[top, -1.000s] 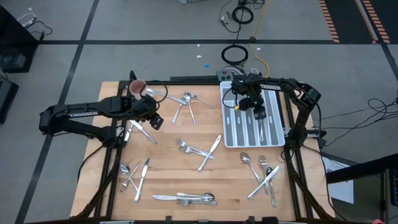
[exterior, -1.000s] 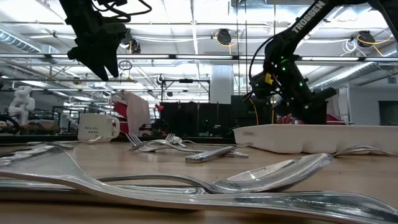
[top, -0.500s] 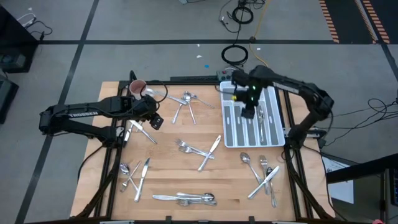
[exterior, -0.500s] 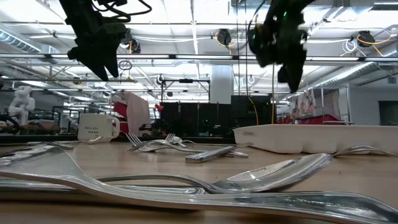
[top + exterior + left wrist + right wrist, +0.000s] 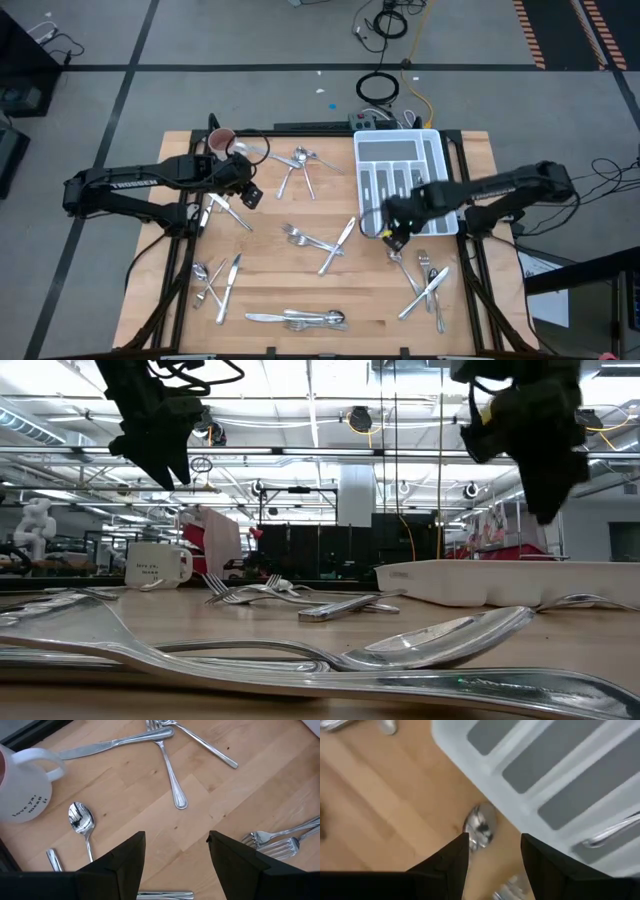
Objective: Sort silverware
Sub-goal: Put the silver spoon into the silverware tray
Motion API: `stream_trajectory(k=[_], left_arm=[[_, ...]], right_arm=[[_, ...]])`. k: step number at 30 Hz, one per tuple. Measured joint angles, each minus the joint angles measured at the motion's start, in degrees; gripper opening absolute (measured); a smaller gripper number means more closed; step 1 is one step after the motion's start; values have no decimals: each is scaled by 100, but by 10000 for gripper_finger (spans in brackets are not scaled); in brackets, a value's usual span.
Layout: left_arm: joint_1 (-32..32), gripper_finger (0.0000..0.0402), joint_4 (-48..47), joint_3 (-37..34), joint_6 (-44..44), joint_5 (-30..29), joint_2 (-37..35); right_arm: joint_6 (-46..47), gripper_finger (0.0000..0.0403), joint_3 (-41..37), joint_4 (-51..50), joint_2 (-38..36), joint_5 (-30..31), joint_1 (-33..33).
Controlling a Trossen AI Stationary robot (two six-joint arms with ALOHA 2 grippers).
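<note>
One spoon (image 5: 480, 826) lies just beyond right gripper (image 5: 490, 851) (fingers spread, empty), beside tray (image 5: 530, 795).

A robotics lab or workshop hall: a wooden bench (image 5: 300, 290) stands on a grey concrete floor (image 5: 250, 40) marked with dark tape lines, loose cables (image 5: 385, 20) lie about, and the low view shows ceiling lights (image 5: 360, 420) and steel trusses (image 5: 300, 452).

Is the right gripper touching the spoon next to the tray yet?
Apart. In the right wrist view the right gripper has open fingers, and the spoon lying beside the tray shows between their tips, still well below them.
</note>
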Motion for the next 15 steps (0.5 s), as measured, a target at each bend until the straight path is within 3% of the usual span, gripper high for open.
stream_trajectory(k=[4,10,15], left_arm=[[0,223,0,0,-2,27,0],[0,223,-3,0,16,87,0],[0,223,-4,0,18,85,-2]], right_arm=[[783,171,-386,180,214,89,472],[1126,175,-452,454,574,51,949],[1525,212,-450,878,924,79,1243]])
